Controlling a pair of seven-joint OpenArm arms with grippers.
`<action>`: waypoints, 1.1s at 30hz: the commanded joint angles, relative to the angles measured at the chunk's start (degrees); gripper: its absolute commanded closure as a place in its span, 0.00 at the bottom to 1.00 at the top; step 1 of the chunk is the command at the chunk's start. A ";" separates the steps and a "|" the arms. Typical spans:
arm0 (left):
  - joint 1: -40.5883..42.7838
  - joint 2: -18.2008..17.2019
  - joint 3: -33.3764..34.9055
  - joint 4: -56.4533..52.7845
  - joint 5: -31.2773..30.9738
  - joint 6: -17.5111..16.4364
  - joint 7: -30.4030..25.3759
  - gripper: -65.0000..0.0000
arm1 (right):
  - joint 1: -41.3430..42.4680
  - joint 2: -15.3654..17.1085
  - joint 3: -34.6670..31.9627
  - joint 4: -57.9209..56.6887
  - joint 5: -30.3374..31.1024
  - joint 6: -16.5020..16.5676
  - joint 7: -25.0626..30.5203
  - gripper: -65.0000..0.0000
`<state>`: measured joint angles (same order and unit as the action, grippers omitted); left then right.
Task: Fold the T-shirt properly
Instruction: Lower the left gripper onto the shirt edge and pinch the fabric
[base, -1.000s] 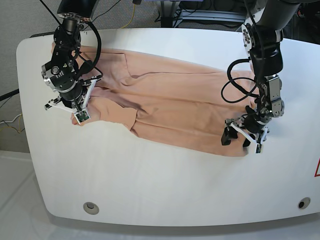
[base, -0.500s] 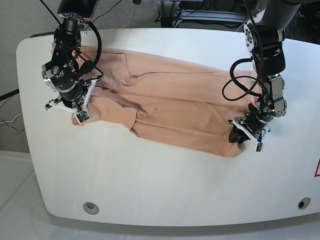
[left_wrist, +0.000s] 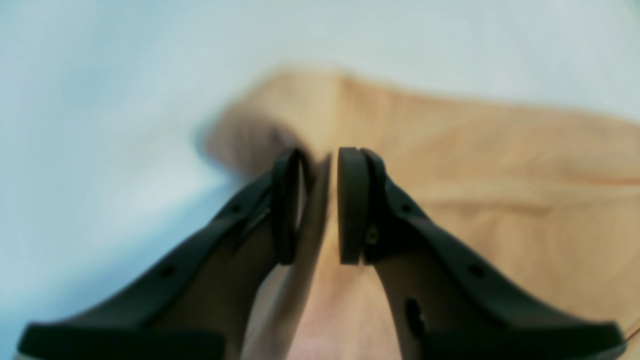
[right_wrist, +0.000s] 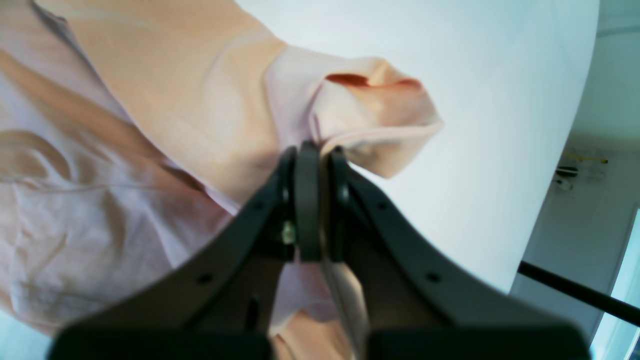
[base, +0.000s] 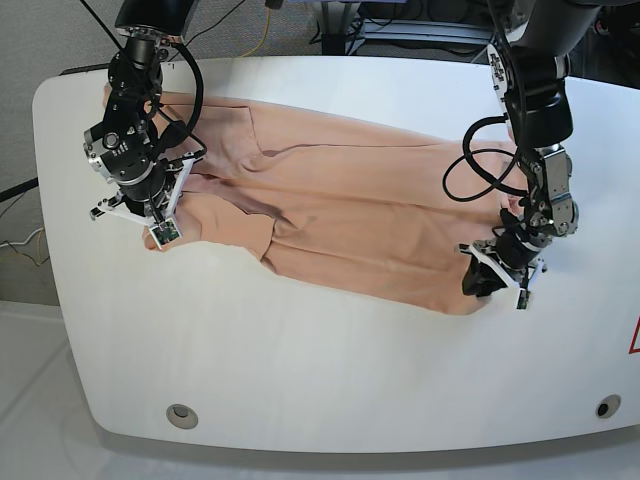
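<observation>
The peach T-shirt (base: 340, 215) lies spread and wrinkled across the white table (base: 330, 370). My left gripper (base: 488, 282) sits low at the shirt's front right corner. In the left wrist view the left gripper (left_wrist: 321, 170) has its jaws nearly together, with a thin fold of the T-shirt (left_wrist: 475, 165) pinched between the pads. My right gripper (base: 156, 222) is at the shirt's left end. The right wrist view shows the right gripper (right_wrist: 316, 160) shut on a bunched sleeve of the T-shirt (right_wrist: 150, 125).
Round holes mark the table's front corners (base: 181, 414) (base: 606, 406). Cables and equipment (base: 400, 25) stand behind the far edge. Bare table runs along the front and to the right of the shirt.
My left gripper has gone from open to shut on the shirt's front right corner, rising slightly. The right arm has stayed where it was.
</observation>
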<state>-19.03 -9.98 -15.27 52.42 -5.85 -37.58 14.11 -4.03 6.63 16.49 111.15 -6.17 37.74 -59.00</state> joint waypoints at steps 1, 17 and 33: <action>-0.53 -0.62 -0.07 3.62 -0.97 -0.53 -0.61 0.82 | 0.74 0.44 0.17 0.98 0.15 0.02 0.85 1.00; 1.84 -0.62 -0.07 10.30 -0.70 -0.61 4.48 0.82 | 0.56 0.27 0.17 0.98 0.24 0.02 0.85 1.00; 0.26 -2.02 0.45 5.73 -0.70 7.03 -4.39 0.21 | 0.56 -0.52 0.17 0.98 0.24 0.02 0.85 1.00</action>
<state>-17.02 -11.44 -15.22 58.04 -5.67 -30.48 12.86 -4.08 5.69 16.53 111.15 -6.02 37.74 -59.02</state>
